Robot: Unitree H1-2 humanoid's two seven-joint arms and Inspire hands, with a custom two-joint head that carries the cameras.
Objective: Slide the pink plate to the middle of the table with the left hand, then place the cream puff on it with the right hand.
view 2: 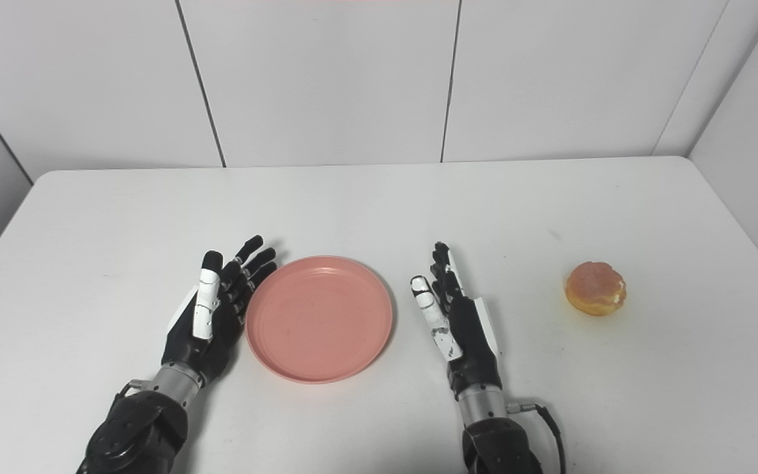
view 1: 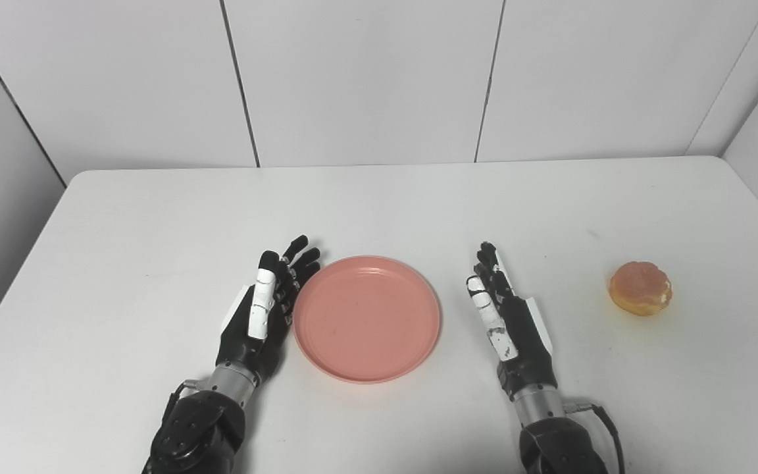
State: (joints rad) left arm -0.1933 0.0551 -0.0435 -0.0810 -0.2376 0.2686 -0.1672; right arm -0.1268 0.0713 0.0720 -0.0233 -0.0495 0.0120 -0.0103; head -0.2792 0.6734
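The left robot hand rests on the white bench, fingers extended and spread, holding nothing; its fingertips lie just beside the left rim of the pink plate. The right robot hand stands edge-on with fingers straight and apart, holding nothing, near the plate's right side but clear of it. The plate sits flat between the two robot hands. The cream puff lies further right, well apart from the right robot hand.
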